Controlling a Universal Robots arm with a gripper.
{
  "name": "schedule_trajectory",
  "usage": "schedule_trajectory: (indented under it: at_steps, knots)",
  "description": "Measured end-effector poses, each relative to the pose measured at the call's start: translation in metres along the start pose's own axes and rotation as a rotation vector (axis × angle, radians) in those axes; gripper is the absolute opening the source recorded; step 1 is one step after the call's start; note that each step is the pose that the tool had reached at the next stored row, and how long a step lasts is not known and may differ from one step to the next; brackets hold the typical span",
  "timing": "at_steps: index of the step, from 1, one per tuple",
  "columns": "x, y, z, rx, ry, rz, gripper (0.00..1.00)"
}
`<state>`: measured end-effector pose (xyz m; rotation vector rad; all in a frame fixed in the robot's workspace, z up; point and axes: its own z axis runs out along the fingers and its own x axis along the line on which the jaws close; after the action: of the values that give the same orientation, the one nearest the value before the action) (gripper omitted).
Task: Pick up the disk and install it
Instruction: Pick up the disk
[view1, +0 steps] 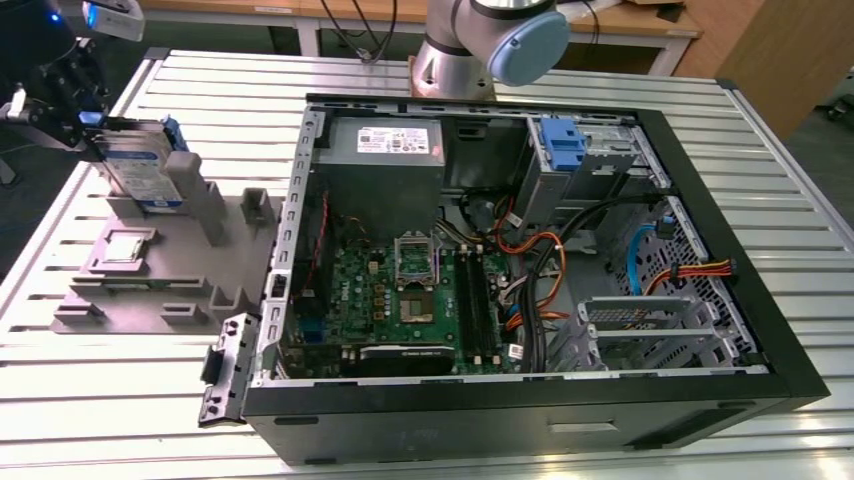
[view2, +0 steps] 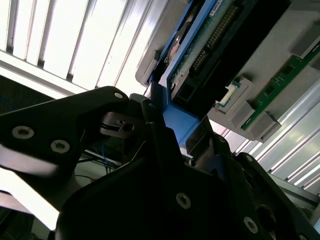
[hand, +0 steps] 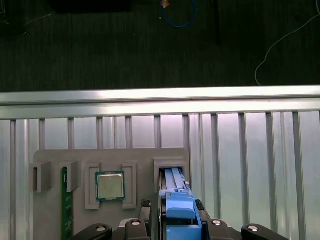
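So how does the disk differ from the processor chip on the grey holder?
The disk stands on edge in the grey holder; the processor chip lies flat on it. The disk is larger than the chip. The disk has a blue frame, while the chip has a silver lid with a green rim. The gripper is closed on the disk; the chip is untouched. Both rest on the same holder.

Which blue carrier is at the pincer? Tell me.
The one framing the disk, upright in the grey fixture at the exterior view's left; the other carrier sits inside the computer case.
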<state>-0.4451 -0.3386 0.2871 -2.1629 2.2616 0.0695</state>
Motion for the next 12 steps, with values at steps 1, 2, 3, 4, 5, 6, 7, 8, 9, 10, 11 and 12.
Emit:
schedule_trajectory:
  at_steps: [1,2,3,4,5,6,7,8,9,10,11,12]
  knots:
    - [0.0,0.0,0.0,0.0,0.0,0.0,0.44]
    - [0.0,0.0,0.0,0.0,0.0,0.0,0.44]
    - [0.0,0.0,0.0,0.0,-0.0001,0.0,0.44]
    - [0.0,0.0,0.0,0.0,-0.0001,0.0,0.43]
    - [0.0,0.0,0.0,0.0,-0.0003,0.0,0.43]
    - [0.0,0.0,0.0,0.0,-0.0004,0.0,0.37]
    - [0.0,0.0,0.0001,0.0001,-0.0004,0.0,0.37]
    - [0.0,0.0,0.0,0.0,-0.0005,0.0,0.37]
    - [0.0,-0.0001,0.0001,0.0001,-0.0005,0.0,0.37]
    - [0.0,-0.0001,0.0001,0.0001,-0.0005,0.0,0.37]
    - [0.0,-0.0001,0.0001,0.0001,-0.0005,0.0,0.37]
    - [0.0,-0.0001,0.0001,0.0,-0.0005,0.0,0.37]
